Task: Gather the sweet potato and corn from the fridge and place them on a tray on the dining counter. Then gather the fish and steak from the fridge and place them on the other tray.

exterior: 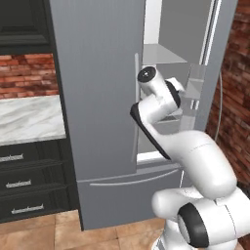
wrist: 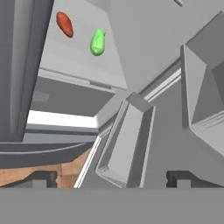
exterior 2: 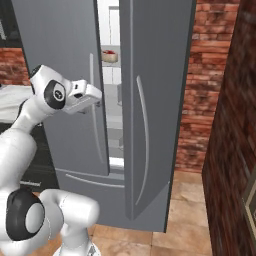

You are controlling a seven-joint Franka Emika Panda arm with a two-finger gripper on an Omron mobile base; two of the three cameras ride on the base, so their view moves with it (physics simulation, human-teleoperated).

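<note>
The gripper [wrist: 111,177] stands wide and empty at the gap of the fridge [exterior: 97,97]. The sweet potato [wrist: 64,24] and corn [wrist: 98,42] lie near each other on a shelf inside. Reaching in, the arm risks clipping the door bin [wrist: 127,140].

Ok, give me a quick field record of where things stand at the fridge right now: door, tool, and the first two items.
fridge: right door swung open, left door shut
tool: open, holding nothing, at the gap of the open door
sweet potato: lying on a fridge shelf, untouched
corn: on the same shelf, beside the sweet potato, apart from it
door bins: grey, between the tool and the shelf in the hand view
</note>
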